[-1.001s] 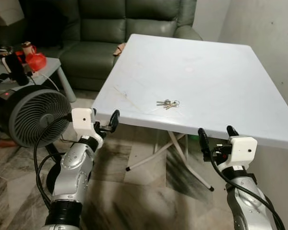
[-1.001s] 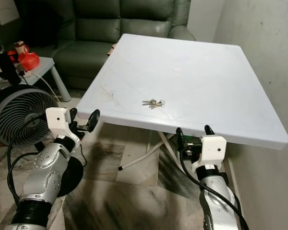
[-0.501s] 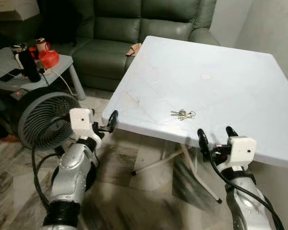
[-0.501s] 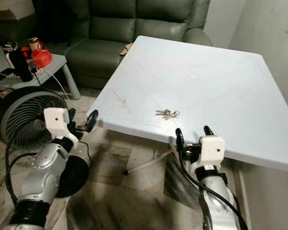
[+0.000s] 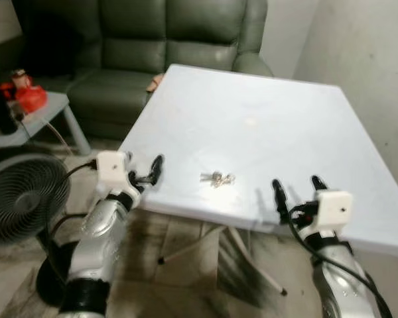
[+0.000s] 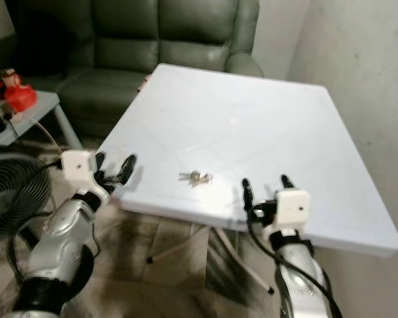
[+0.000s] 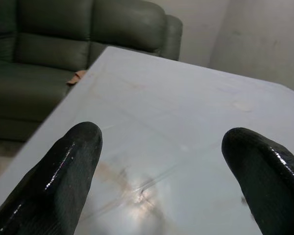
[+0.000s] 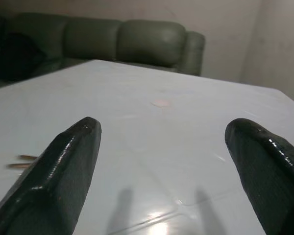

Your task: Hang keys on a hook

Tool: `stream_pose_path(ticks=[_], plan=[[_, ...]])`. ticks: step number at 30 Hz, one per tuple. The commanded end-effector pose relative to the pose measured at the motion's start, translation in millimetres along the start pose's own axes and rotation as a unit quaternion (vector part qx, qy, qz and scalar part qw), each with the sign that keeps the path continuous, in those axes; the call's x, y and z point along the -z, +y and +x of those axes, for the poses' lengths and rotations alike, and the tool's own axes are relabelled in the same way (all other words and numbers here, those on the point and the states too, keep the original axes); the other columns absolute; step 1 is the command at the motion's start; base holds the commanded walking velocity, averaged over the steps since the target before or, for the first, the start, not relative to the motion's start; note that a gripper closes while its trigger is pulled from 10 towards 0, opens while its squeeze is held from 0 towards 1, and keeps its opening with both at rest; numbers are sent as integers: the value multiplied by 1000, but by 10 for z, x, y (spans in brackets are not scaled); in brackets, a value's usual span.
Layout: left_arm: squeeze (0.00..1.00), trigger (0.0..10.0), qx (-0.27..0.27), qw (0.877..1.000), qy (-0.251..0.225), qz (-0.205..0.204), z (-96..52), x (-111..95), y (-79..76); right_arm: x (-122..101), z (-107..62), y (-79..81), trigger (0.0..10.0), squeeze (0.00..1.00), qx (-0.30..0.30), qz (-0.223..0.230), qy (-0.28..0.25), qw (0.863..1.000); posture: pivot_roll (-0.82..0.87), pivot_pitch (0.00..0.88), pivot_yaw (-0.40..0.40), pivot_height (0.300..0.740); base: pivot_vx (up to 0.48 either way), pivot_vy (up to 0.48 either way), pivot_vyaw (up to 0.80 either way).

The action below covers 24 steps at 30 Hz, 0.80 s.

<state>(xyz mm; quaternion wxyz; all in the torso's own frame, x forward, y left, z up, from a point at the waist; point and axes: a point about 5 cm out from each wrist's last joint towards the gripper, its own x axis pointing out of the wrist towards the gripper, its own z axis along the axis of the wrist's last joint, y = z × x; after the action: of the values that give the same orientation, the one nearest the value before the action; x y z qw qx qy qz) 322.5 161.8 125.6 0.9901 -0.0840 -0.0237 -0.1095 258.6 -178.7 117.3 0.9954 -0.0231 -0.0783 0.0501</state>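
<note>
Keys lie near the front edge of the white desk, between both claws. Left claw and right claw are spread wide and empty — the right wrist view catches the keys beside one finger; the eye views add a green sofa and a fan.

no text, label, brand, number or sign can be read anywhere in these pictures.
</note>
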Motion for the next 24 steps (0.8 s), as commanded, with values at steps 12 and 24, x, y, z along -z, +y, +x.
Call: stream_pose_path(ticks=[12,24], plan=[[0,10000,13,1000,6,-11,27,39,-115,6,-29,-87,10000,0,10,-5,4,1000,-51,32,-22,740,0,0,0],[0,10000,9,1000,10,-16,25,52,-116,11,-51,-90,10000,0,10,-4,6,1000,-54,42,-24,740,0,327,0]])
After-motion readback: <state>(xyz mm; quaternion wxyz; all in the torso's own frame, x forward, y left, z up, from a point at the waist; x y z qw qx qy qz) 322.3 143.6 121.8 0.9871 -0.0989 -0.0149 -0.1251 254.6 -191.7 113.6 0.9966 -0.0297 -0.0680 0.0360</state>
